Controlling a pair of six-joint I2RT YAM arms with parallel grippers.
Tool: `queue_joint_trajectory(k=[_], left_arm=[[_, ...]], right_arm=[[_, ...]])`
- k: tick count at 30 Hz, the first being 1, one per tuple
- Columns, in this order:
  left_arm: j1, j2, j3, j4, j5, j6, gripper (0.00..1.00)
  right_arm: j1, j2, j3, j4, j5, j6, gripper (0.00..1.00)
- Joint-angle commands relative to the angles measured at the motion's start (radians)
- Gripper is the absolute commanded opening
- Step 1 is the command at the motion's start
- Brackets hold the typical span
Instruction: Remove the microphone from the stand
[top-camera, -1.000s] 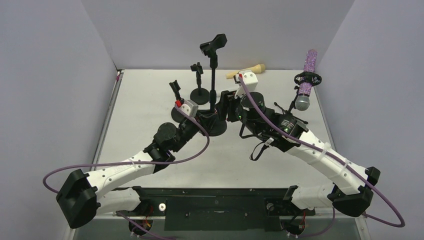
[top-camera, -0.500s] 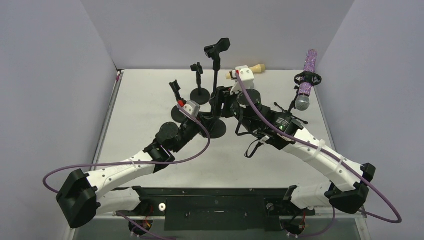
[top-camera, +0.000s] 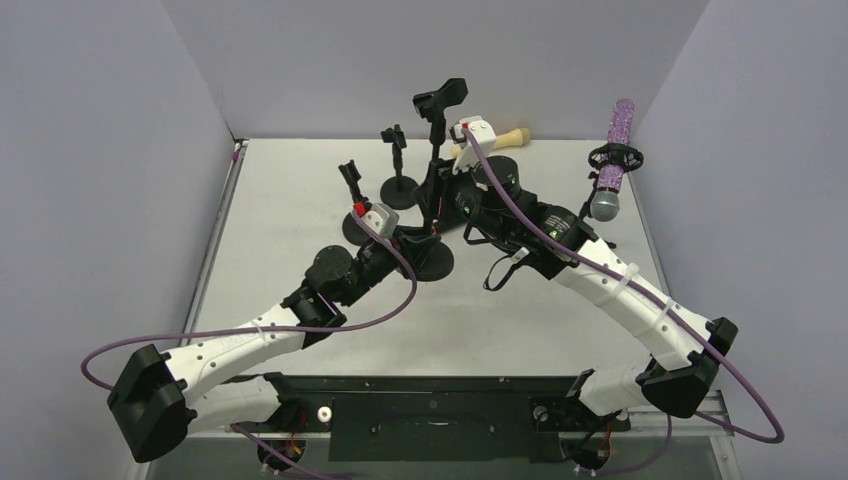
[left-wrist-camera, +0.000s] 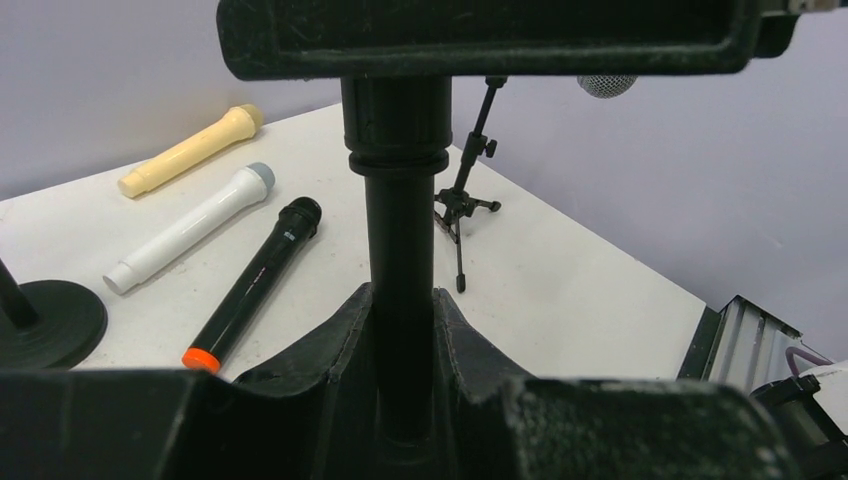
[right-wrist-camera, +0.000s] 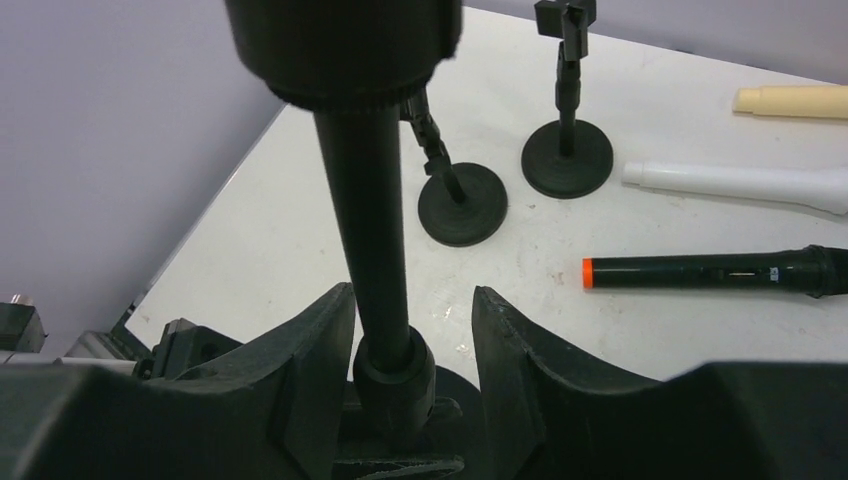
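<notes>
A tall black stand rises from a round base, and its top clip holds nothing. My left gripper is shut on the pole partway up, well above the base. Higher up, my right gripper straddles the same pole: the left finger lies close against it and a gap remains on the right, so it is open. A purple glitter microphone with a silver head sits in the shock mount of a tripod stand at the right. On the table lies a black microphone with an orange end.
A white microphone and a cream one lie near the back. Two short black stands with round bases stand left of the tall one. Grey walls enclose the table on three sides.
My right gripper has slid back and left up to the pole, and its jaws have narrowed around it. The stand's top has shifted slightly right. My left gripper has kept its hold.
</notes>
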Motion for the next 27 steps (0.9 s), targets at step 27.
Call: queue_joint_trajectory(k=[27], left_arm=[[0.100,-0.171,0.023,0.254,0.348,-0.257,0.00]], right_arm=[[-0.234,-0.100,-0.093,0.163,-0.681,-0.151,0.49]])
